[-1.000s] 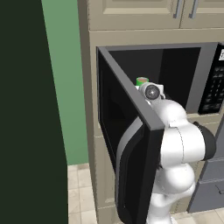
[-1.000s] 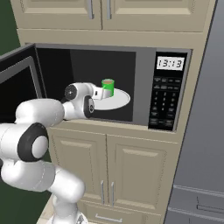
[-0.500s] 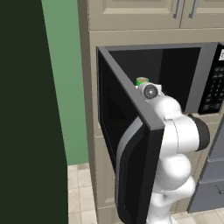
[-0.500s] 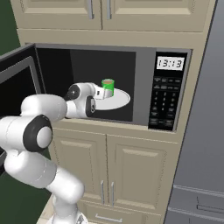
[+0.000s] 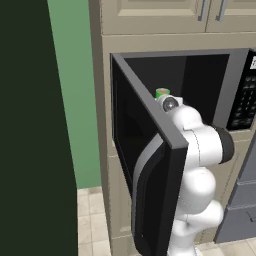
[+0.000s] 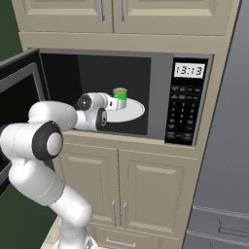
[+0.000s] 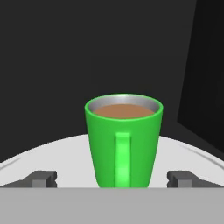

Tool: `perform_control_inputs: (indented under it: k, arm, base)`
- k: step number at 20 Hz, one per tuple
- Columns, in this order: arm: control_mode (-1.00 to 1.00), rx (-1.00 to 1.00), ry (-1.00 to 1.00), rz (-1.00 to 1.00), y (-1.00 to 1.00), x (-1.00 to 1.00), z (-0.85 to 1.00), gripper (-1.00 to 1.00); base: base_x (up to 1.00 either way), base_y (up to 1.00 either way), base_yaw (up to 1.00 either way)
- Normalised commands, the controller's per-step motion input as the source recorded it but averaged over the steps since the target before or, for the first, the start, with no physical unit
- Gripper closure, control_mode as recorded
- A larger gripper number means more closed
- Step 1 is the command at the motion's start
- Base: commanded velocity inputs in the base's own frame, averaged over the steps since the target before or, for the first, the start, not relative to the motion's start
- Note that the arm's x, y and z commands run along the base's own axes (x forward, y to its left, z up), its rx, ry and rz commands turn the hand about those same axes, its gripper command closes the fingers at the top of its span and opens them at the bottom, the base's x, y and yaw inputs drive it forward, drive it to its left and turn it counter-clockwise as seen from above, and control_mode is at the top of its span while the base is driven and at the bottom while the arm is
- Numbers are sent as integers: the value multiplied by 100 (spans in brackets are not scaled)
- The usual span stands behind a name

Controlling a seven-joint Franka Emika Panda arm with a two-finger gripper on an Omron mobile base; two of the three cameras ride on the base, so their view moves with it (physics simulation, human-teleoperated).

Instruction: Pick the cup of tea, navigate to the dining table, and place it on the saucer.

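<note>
We see a small bright green cup of tea [image 7: 124,142], a mug filled with light brown liquid, standing upright on the round white turntable plate [image 6: 131,111] inside a built-in black microwave [image 6: 182,104]. The microwave's dark door [image 5: 145,165] hangs swung open on the left. Its control panel on the right shows a lit clock display [image 6: 187,70] above rows of buttons.

The white robot arm [image 6: 46,141] reaches into the microwave from the left, and its two-finger gripper [image 7: 112,178] sits low, just in front of the cup. In the hand view the mug's handle faces us, centred between the two dark fingertips [image 7: 41,178], which stand wide apart on either side of the mug without touching it. The jaws are spread fully and hold nothing.

Beige panelled cabinet doors [image 6: 124,197] sit below the microwave and more above it. A green wall [image 5: 75,95] lies to the left of the cabinetry.
</note>
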Motion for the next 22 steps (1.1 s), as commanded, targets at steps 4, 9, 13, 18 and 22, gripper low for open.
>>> perform_control_inputs:
  k: [4, 9, 13, 18, 22]
  arm:
    - [-100, 3, 0, 0, -5, 21, -1, -100]
    - [-100, 5, 0, 1, -15, 14, 0, -100]
    - [-100, 1, 0, 1, -13, 6, -5, 100]
    - [-100, 1, 0, 0, -13, 1, -4, 100]
    - [-100, 2, 0, 0, -11, 0, -2, 100]
  base:
    - [0, 0, 0]
    - [0, 0, 0]
    - [0, 0, 0]
    - [0, 0, 0]
    - [0, 0, 0]
